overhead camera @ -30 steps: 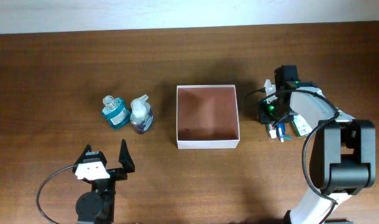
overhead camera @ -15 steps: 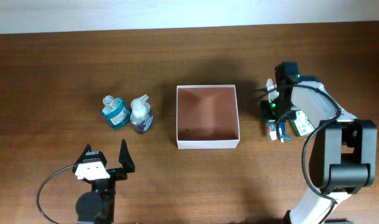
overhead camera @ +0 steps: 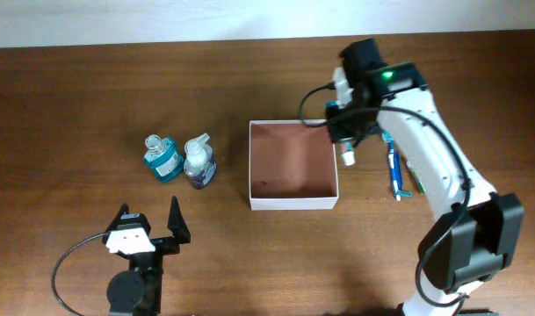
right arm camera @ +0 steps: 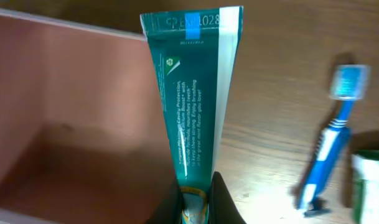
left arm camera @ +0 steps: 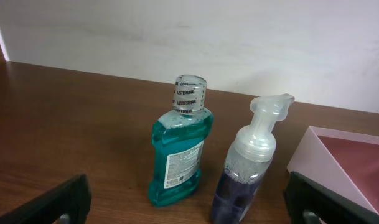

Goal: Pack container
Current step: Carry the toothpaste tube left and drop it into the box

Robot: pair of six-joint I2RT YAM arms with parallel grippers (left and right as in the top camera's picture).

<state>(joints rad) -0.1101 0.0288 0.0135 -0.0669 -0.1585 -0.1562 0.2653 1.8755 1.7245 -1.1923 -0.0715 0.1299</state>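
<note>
Green toothpaste tube (right arm camera: 192, 93) is clamped tight in the right gripper (right arm camera: 195, 198), right at the right wall of the container (overhead camera: 293, 204), which sits mid-table. Toothbrush (overhead camera: 394, 171) lies nearby. Left gripper (overhead camera: 148, 230) rests wide open, empty.

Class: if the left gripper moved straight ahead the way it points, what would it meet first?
Probably the teal mouthwash bottle, almost dead ahead of the left gripper; the pump bottle stands just right of that line.
</note>
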